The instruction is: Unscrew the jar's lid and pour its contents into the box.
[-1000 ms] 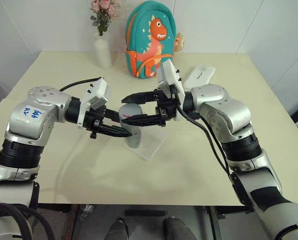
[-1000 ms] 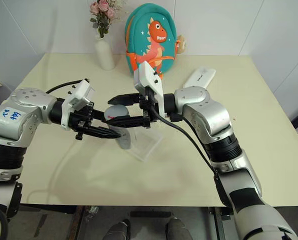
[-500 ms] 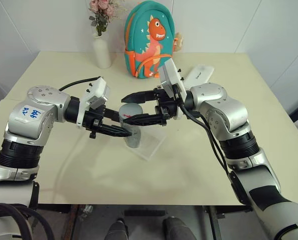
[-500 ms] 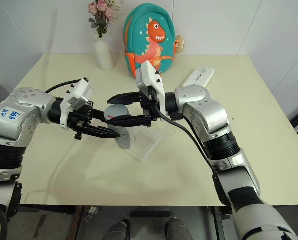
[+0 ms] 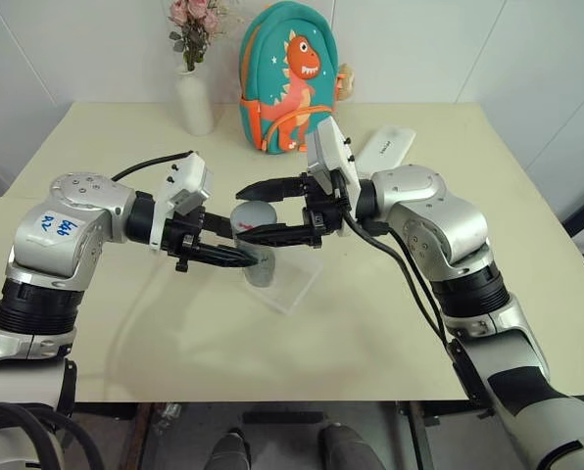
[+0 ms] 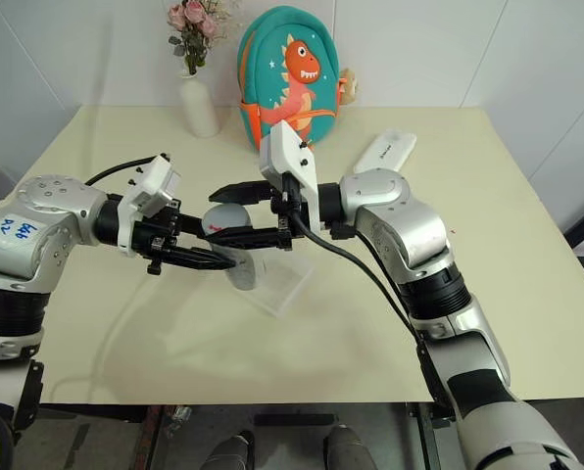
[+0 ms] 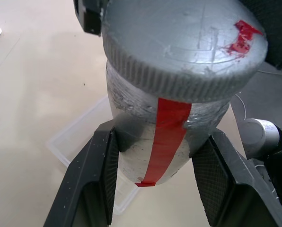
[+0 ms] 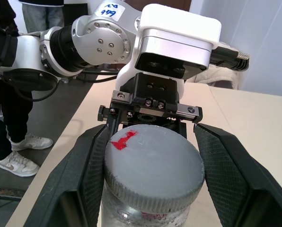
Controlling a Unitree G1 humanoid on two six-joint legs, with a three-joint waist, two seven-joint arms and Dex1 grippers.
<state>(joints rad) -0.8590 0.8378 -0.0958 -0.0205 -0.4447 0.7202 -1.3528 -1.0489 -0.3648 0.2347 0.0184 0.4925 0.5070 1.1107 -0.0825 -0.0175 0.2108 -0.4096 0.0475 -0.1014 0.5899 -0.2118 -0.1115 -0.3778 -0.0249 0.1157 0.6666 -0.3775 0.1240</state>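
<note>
**Both claws on the jar, lid on**

The jar stands upright above the box, its lid screwed on, red mark on top and a red strip down the side. My left claw is closed on the jar's body, one finger on each side under the lid. My right claw comes in level from the other side, its fingers pressed to the lid's ribbed edge (closed on it, as far as I can see). The box lies on the counter. Behind it are a dinosaur backpack, a white vase of flowers and a white case. A person stands beyond the counter's edge.
</note>
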